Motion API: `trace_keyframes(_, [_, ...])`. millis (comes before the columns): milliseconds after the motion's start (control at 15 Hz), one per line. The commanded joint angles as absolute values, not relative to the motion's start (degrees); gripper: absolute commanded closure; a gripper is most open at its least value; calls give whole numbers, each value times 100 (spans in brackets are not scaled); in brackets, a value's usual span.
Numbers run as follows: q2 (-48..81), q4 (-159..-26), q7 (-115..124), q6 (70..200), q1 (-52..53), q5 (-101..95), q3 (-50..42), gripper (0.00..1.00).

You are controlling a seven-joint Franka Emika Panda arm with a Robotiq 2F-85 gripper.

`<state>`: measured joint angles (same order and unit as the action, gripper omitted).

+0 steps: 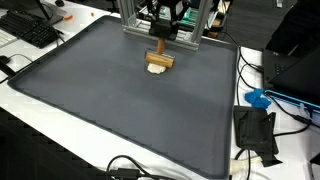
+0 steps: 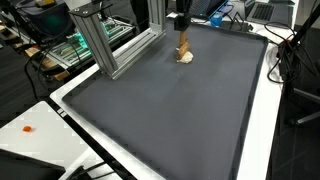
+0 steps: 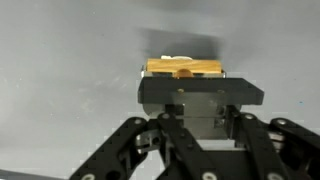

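Note:
A small wooden roller is held next to a lump of white dough at the far end of a dark grey mat [image 1: 120,110]. It shows in both exterior views, and on the mat [image 2: 190,110] it appears as an upright wooden piece [image 2: 183,46]. My gripper [image 1: 160,36] comes down from above and is shut on the object's top [image 2: 181,28]. In the wrist view the black fingers [image 3: 200,95] close around the wood, whose yellow-brown edge [image 3: 185,68] shows just beyond them. The object's lower part is hidden there.
An aluminium frame [image 1: 128,18] [image 2: 100,40] stands right behind the object. A keyboard [image 1: 35,30] lies off one corner of the mat. A black box [image 1: 255,130], a blue item [image 1: 258,98] and cables lie beside the mat. A green circuit board [image 2: 65,50] sits nearby.

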<state>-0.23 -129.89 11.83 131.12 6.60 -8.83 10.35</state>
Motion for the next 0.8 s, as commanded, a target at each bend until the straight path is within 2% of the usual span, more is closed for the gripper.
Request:
trace_keyframes(0, [-75,-13219,1059,12912,694,-896,931,78])
trace_keyframes(733, [-9,-13423,1167,13834,773,-709,996,78])
